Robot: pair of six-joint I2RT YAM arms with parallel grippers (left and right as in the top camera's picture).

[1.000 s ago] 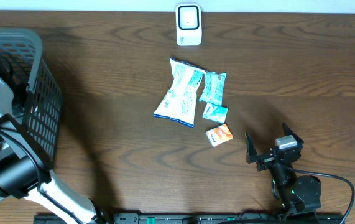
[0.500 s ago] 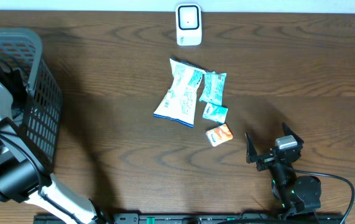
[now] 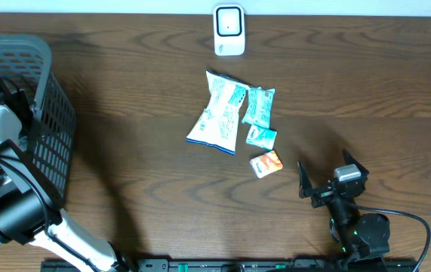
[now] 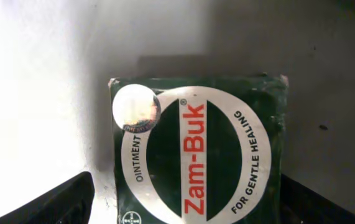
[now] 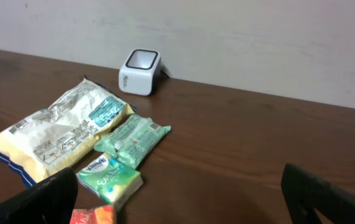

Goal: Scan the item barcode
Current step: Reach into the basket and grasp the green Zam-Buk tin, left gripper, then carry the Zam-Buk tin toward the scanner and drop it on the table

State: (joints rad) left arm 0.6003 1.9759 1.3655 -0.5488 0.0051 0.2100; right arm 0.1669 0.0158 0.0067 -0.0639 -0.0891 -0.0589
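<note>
The left arm reaches over the rim of the grey plastic mesh basket (image 3: 45,113) at the table's left edge, its wrist bent so the left gripper (image 4: 186,179) points down onto the basket floor. Its jaws are spread wide, one dark finger on either side of a dark green rectangular Zam-Buk ointment box (image 4: 196,155) that lies flat with its label up. Neither finger visibly clamps it. The right arm sits folded low at the near right of the dark wooden table (image 3: 124,75), and the right gripper (image 3: 324,168) is fully spread and holds nothing, aimed toward the middle. There lie a white-and-blue snack bag (image 3: 217,113), a teal tissue packet (image 3: 259,106), a smaller teal packet (image 3: 261,137) and a small orange packet (image 3: 266,163). The white box-shaped barcode scanner (image 3: 229,30) stands at the far edge.
</note>
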